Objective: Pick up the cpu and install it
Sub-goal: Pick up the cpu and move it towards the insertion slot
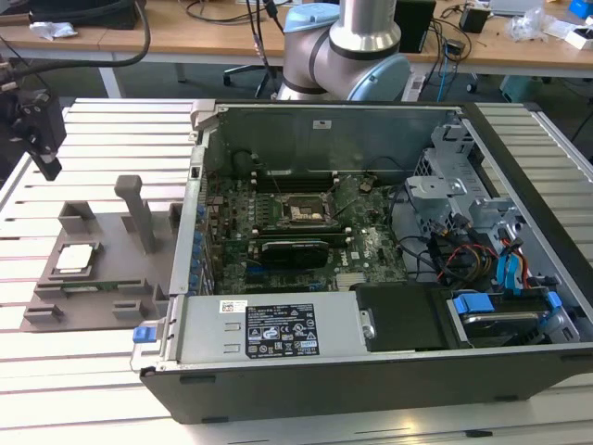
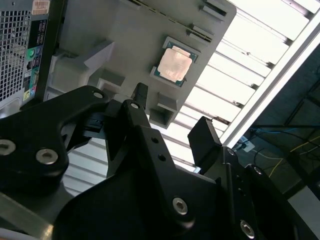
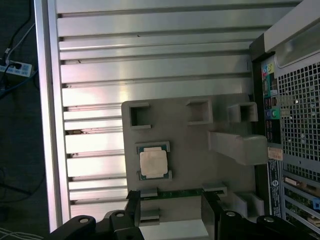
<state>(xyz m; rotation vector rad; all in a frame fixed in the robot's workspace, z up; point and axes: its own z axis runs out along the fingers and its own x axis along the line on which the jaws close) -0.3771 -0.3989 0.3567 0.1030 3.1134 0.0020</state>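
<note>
1. Gripper [image 3: 171, 202]: one, black, two fingers [image 3: 133, 200]. The fingers are spread with nothing between them. It hangs above the tray, apart from the chip. Judged reason: the gap looks wide enough to straddle the chip.
2. The cpu [image 3: 153, 163]: one, square, silver-grey top facing up. It lies flat in a shallow recess of the tray, not yet lifted and well apart from the socket. Small raised lips on two opposite sides appear to keep it from sliding and leave its other edges free for a grasp.
3. Grey fixture tray [image 3: 190, 145]: one, flat on the table beside the case. It carries three square pockets in a row and one tall upright post; a thin green strip stands on edge in a slot just beside the chip.
4. Slatted metal table [image 3: 150, 50]: one, bearing both tray and case.
5. Computer case [image 1: 324, 389]: one, on its side with the panel off, so the board faces upward.
6. Processor socket [image 1: 301, 211]: one, mid-board, looking vacant.
7. Arm base [image 1: 357, 42]: one, behind the case.
</note>
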